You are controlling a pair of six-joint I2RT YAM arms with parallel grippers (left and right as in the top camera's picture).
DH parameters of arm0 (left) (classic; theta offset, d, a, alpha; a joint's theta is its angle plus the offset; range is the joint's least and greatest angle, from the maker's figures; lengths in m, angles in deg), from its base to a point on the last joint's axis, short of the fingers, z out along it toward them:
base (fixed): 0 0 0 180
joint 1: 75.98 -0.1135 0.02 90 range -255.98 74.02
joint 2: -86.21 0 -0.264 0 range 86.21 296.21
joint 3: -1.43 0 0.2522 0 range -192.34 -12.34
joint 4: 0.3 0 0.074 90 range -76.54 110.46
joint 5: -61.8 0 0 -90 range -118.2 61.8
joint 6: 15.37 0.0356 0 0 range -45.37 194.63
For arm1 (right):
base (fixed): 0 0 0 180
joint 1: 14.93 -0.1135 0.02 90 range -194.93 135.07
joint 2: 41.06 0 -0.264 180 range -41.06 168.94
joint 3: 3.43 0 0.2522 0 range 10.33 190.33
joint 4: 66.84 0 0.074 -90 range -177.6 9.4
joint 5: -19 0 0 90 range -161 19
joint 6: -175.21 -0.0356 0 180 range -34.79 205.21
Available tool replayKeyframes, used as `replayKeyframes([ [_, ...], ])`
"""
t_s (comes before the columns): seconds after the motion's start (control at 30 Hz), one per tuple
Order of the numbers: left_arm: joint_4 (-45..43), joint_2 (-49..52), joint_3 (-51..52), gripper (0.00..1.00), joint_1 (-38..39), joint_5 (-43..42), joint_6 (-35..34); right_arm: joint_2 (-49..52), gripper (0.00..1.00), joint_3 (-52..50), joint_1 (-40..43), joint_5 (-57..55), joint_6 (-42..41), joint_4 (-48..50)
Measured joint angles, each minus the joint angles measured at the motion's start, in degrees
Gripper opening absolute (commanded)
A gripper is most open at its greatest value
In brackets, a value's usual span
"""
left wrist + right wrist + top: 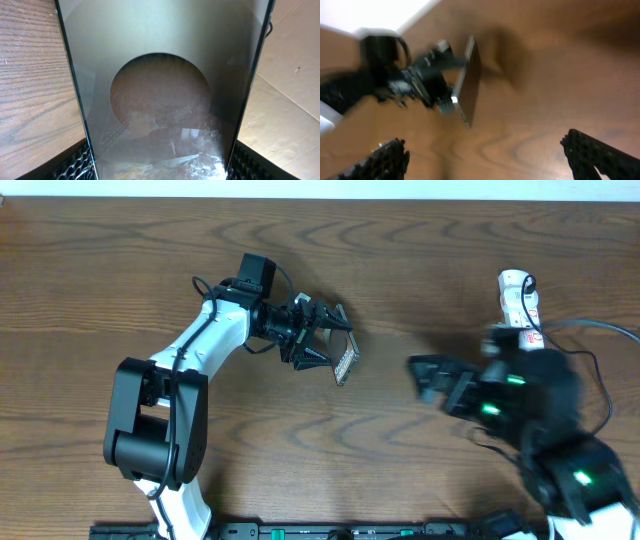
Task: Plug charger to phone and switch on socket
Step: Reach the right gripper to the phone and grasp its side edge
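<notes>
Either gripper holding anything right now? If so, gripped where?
Left gripper clamps the phone across its two long edges, near one end. Right gripper is open and empty.

Table (430, 250): dark wood, clear grain, satin sheen. Phone (160, 75): glossy face, mirror-like, smudged low down; the thin bright edge looks metallic. Left gripper (335, 343) pads (75, 164): matt black, coarse knurled texture. Right gripper (490, 155) pads (600, 152): same matt black, rough pattern. Left arm (215, 340): smooth white plastic shell, matt black joints. Socket (517, 298): smooth white plastic.
</notes>
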Motion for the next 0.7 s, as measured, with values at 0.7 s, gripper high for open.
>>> replayKeyframes([
  [0.7, 0.0, 0.0, 0.0, 0.59, 0.0, 0.0, 0.02, 29.14, 0.83, 0.0, -34.34, -44.3, -15.32, 16.33],
])
